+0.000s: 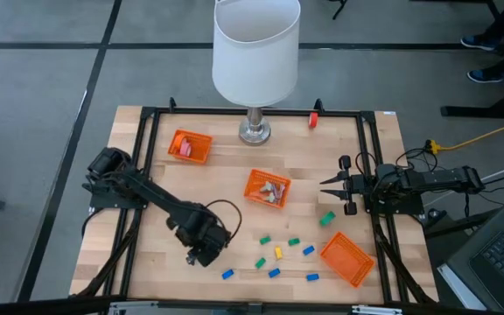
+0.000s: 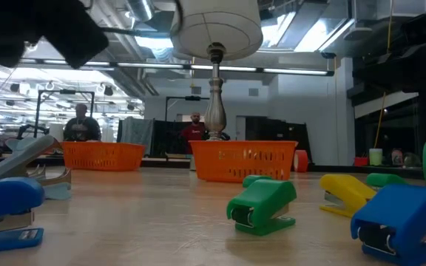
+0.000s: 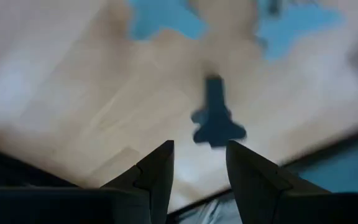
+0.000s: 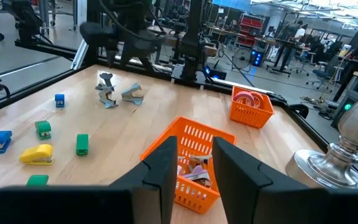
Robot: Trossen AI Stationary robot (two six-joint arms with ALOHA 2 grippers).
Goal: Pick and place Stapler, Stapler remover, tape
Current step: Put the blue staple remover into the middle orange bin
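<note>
Several small staplers, blue (image 1: 227,274), green (image 1: 326,219) and yellow (image 1: 279,253), lie on the wooden table's near half. Pale silvery staple removers fill the middle orange basket (image 1: 268,188), and three more (image 4: 120,92) lie on the wood under my left arm. A pink tape roll (image 1: 183,147) sits in the far-left basket (image 1: 201,149). My left gripper (image 1: 198,256) points down over the near-left table, open, nothing between its fingers (image 3: 160,177); a blurred dark blue shape (image 3: 216,121) lies beyond them. My right gripper (image 1: 325,184) waits level at the right, slightly open.
A white lamp (image 1: 255,48) stands on a metal base (image 1: 254,131) at the far middle. A third orange basket (image 1: 346,258) sits tilted at the near right. A small red thing (image 1: 313,120) lies by the far frame rail. Black rails (image 1: 147,157) border the table.
</note>
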